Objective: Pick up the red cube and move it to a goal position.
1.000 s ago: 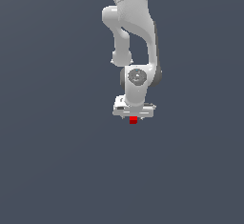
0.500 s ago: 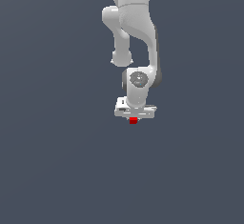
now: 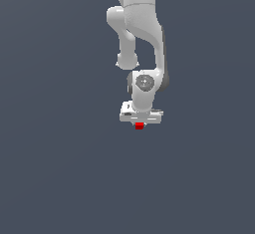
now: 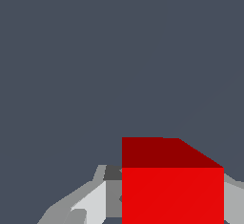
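Note:
The red cube is a tiny bright red block directly under the white hand of the arm, near the middle of the exterior view. In the wrist view the red cube fills the space between the two grey fingers, which press against its sides. My gripper is shut on the cube. The fingertips themselves are hidden behind the hand in the exterior view.
The white arm comes down from the top of the exterior view. A plain dark grey surface surrounds it on all sides, with no other object in sight.
The hand and the red cube have stayed in nearly the same place in the exterior view. The grip on the cube is unchanged.

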`<state>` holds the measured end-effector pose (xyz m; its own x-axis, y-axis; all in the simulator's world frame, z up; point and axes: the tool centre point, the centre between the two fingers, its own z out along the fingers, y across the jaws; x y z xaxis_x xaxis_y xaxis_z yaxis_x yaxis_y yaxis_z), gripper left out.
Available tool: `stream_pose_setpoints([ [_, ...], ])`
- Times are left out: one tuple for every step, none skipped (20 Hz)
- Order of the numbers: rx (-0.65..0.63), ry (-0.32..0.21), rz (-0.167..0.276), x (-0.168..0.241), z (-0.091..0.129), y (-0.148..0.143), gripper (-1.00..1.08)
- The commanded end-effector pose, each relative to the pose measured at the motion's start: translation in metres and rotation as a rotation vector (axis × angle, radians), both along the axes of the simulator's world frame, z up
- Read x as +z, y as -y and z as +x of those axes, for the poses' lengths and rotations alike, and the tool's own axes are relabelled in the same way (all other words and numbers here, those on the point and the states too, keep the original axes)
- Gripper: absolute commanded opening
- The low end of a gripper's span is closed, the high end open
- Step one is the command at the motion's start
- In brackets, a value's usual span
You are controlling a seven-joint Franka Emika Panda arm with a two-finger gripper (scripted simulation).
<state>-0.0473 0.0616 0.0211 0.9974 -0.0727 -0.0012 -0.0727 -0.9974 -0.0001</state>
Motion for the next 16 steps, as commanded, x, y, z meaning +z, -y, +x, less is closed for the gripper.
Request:
stream_pose_setpoints([
  [0.000,0.001,0.000,0.003,0.000,0.002,-1.00],
  [0.000,0.001,0.000,0.006,0.000,0.003,-1.00],
  [0.000,0.001,0.000,0.008,0.000,0.004,-1.00],
  [0.000,0.001,0.000,0.012,-0.001,0.006,-1.00],
  [0.000,0.001,0.000,0.015,-0.001,0.007,-1.00],
  [0.000,0.001,0.000,0.020,-0.001,0.009,-1.00],
  [0.000,0.001,0.000,0.025,-0.002,0.012,-1.00],
  [0.000,0.001,0.000,0.030,-0.002,0.014,-1.00],
  [0.000,0.001,0.000,0.036,-0.003,0.017,-1.00],
  [0.000,0.001,0.000,0.043,-0.003,0.020,-1.00],
  [0.000,0.001,0.000,0.050,-0.004,0.024,-1.00],
  [0.000,0.001,0.000,0.057,-0.005,0.027,-1.00],
  [0.000,0.001,0.000,0.066,-0.005,0.031,-1.00],
  [0.000,0.001,0.000,0.074,-0.006,0.035,-1.00],
  [0.000,0.001,0.000,0.084,-0.007,0.040,-1.00],
  [0.000,0.001,0.000,0.093,-0.007,0.044,-1.00],
])
